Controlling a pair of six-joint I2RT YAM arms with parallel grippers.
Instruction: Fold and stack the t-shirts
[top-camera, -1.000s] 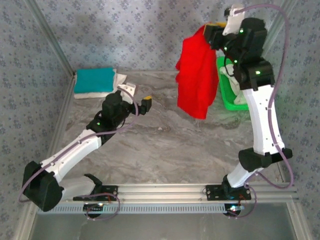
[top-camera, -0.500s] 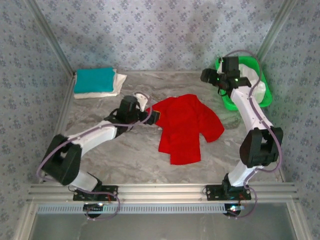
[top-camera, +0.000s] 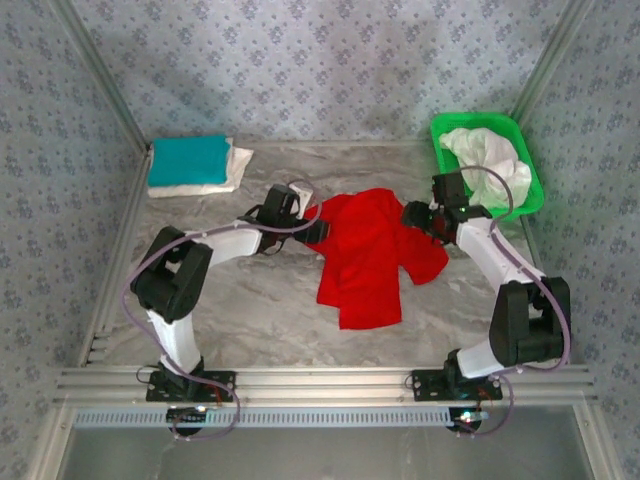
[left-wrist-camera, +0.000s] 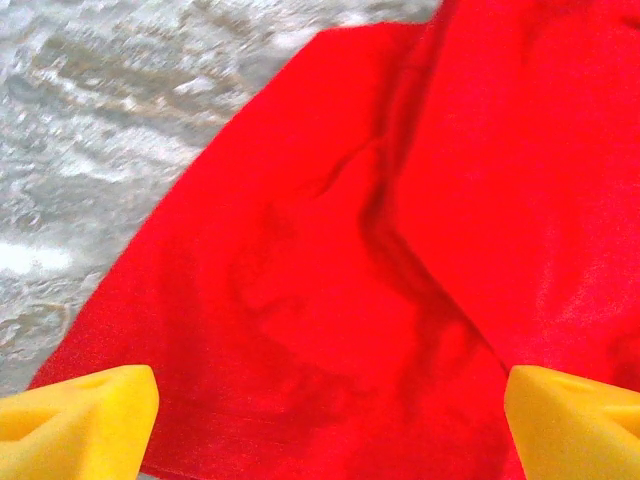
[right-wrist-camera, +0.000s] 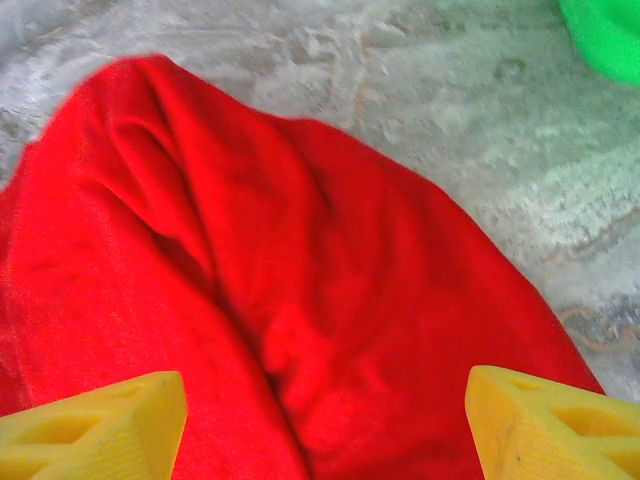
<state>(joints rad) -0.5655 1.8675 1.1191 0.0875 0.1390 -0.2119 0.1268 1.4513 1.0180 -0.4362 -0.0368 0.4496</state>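
A bright red t-shirt (top-camera: 368, 258) lies spread and wrinkled on the marble table, collar end toward the back. My left gripper (top-camera: 318, 224) hovers over its left sleeve edge, open. In the left wrist view my left gripper (left-wrist-camera: 330, 430) has red cloth (left-wrist-camera: 330, 260) under the wide gap between its yellow fingertips (left-wrist-camera: 80, 415). My right gripper (top-camera: 416, 218) sits at the shirt's right shoulder, also open. In the right wrist view my right gripper (right-wrist-camera: 325, 430) stands wide over a red fold (right-wrist-camera: 280, 300), with nothing pinched. A folded teal t-shirt (top-camera: 188, 158) rests on a folded white one (top-camera: 235, 165) at the back left.
A green mesh basket (top-camera: 475, 118) with crumpled white t-shirts (top-camera: 490, 160) stands at the back right; its corner (right-wrist-camera: 605, 30) shows in the right wrist view. Bare table (top-camera: 260, 300) lies in front of the red shirt. Patterned walls close in the sides and back.
The red shirt hung high from my right gripper, then dropped flat on the table. My right gripper let go and came down to its right shoulder. My left arm reached in to its left edge.
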